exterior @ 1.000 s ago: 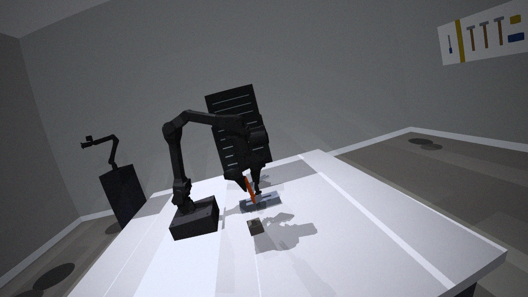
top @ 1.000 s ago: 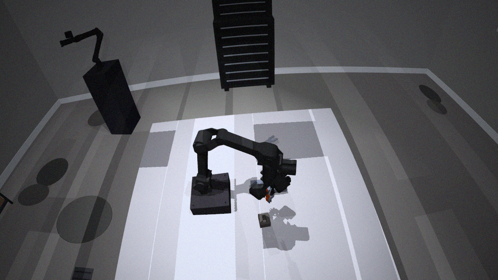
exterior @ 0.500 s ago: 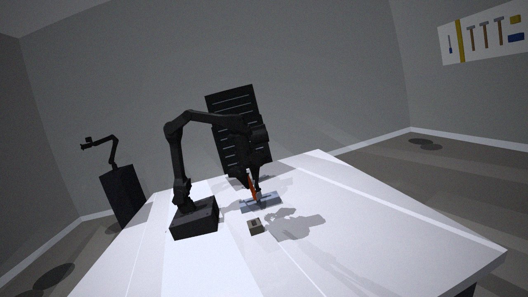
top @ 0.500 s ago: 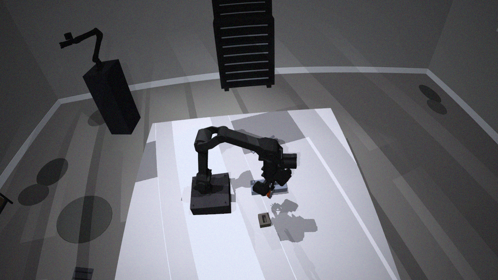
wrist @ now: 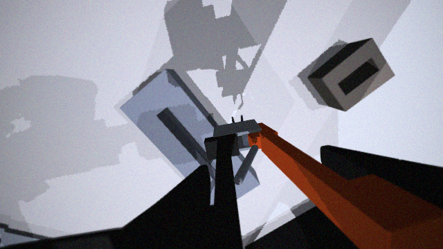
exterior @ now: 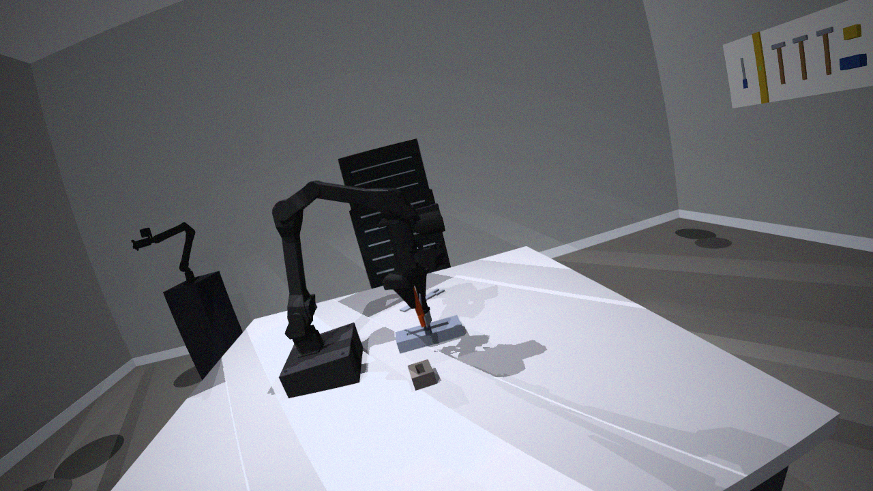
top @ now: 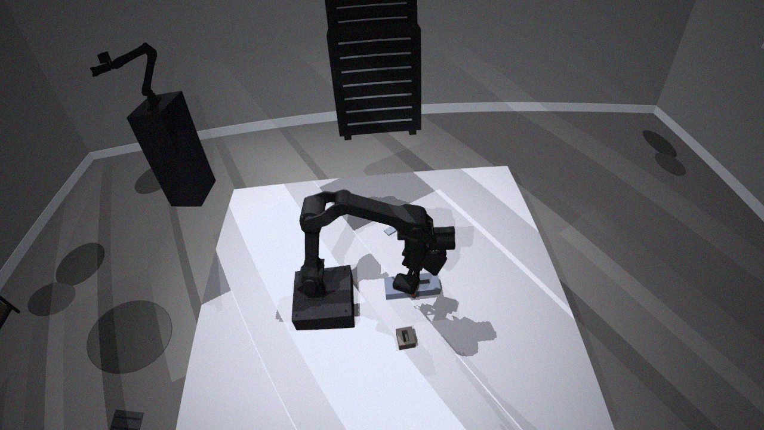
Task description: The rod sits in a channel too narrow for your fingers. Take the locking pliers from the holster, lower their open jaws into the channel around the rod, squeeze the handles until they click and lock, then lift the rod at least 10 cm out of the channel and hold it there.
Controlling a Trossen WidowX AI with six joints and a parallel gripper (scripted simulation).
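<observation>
The locking pliers (exterior: 423, 308) (wrist: 297, 173) have one orange handle, one black handle and small grey jaws pointing down. My gripper (exterior: 419, 305) (wrist: 263, 162) has its fingers spread wide around the handles and holds the pliers. The blue-grey channel block (top: 395, 294) (exterior: 406, 343) (wrist: 138, 107) lies under the jaws. In the wrist view the two thin jaw tips show past the block's long side; their height above it is unclear. The rod cannot be made out in the dark slot. The brown-grey holster (top: 410, 344) (exterior: 422, 382) (wrist: 363, 90) stands apart from the block, its slot empty.
The arm's dark base (top: 323, 310) (exterior: 323, 369) stands left of the block. A flat grey tool (top: 390, 230) lies on the table behind the block, partly hidden by the arm. A tall black cabinet (top: 373, 80) and a second arm on a pedestal (top: 176, 160) stand beyond the table.
</observation>
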